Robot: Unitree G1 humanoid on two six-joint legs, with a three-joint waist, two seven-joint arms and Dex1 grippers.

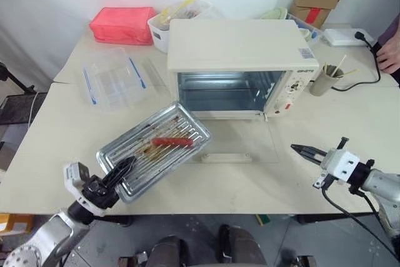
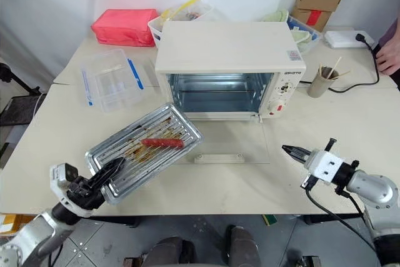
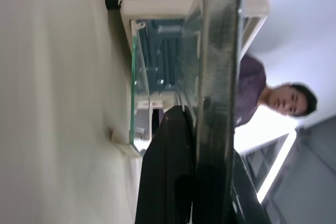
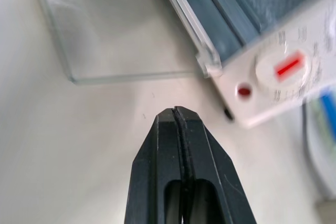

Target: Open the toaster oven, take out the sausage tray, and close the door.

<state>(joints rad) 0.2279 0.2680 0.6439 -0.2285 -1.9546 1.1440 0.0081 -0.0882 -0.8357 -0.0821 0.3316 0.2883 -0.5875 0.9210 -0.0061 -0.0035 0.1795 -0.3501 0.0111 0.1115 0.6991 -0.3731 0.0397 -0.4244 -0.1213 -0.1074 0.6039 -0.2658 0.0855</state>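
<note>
Now the left gripper (image 1: 122, 168) is clamped on the near corner of the sausage tray (image 1: 156, 150), held tilted, with one sausage (image 1: 173, 142) up the slope from the fingers. Beyond it the toaster oven (image 1: 240, 67) stands with its door (image 1: 240, 144) flat on the table (image 1: 50, 154). Right of the door, the right gripper (image 1: 300, 149) is closed on nothing.

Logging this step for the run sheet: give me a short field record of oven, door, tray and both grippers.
toaster oven: on table, cavity empty
door: open, lying flat on the table
sausage tray: out of oven, tilted, held at its near corner
sausage: on tray
left gripper: shut on sausage tray
right gripper: shut, empty, right of door
</note>
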